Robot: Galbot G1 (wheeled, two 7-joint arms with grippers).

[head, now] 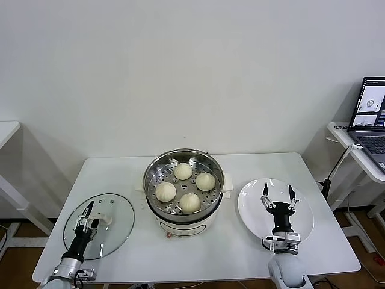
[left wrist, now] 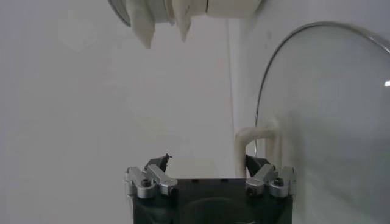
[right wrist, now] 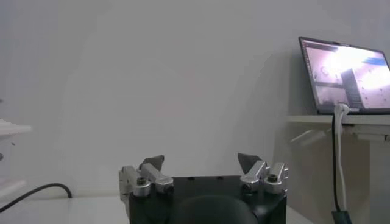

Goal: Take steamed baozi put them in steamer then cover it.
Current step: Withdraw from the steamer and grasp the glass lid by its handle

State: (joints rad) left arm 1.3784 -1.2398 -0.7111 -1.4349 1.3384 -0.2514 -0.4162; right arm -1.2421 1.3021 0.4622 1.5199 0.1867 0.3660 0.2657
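Centre of the white surface: steamer, lid off, steel pot on a white base with side handles. Four steamed baozi sit on its perforated tray, spaced apart in a rough diamond, pleated tops up.

Right of the steamer, just beside it: flat white plate, nothing on it but the pincer above.

Left of the steamer, near the front edge: cover, clear glass with a metal rim, lying flat on the surface. Its white bar handle shows near the lid's middle; in the left wrist view the handle stands close ahead of the fingers.

Left pincer is low over the cover, pointing away from the robot, jaws spread wide, handle not gripped. Left arm reaches up from the lower left corner.

Right pincer is over the plate, jaws spread wide, holding nothing. Right arm rises from the lower edge, wrist roughly level.

Laptop on a side desk, far right.
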